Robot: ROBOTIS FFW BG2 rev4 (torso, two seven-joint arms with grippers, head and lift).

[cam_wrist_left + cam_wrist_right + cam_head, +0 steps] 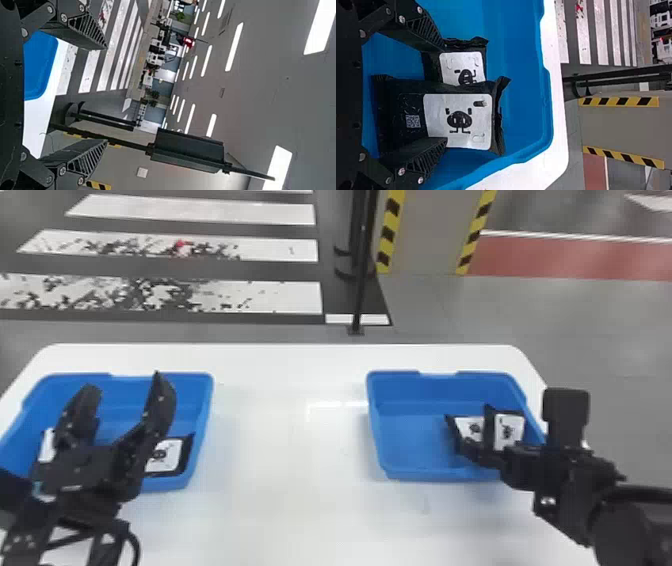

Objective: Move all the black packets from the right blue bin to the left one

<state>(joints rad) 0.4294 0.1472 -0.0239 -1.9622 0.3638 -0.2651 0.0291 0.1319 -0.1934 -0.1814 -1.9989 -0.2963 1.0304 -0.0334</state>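
Left pincer [125,387] wide, nothing held, above the left blue bin [206,410]. A black packet [167,455] lies in that bin, white label up. Right pincer [482,458] also wide, down at the right blue bin [400,475]. Two black packets there, side by side: nearer one [459,118] between its fingers, second [462,65] just beside. Both bins on white table [290,455].
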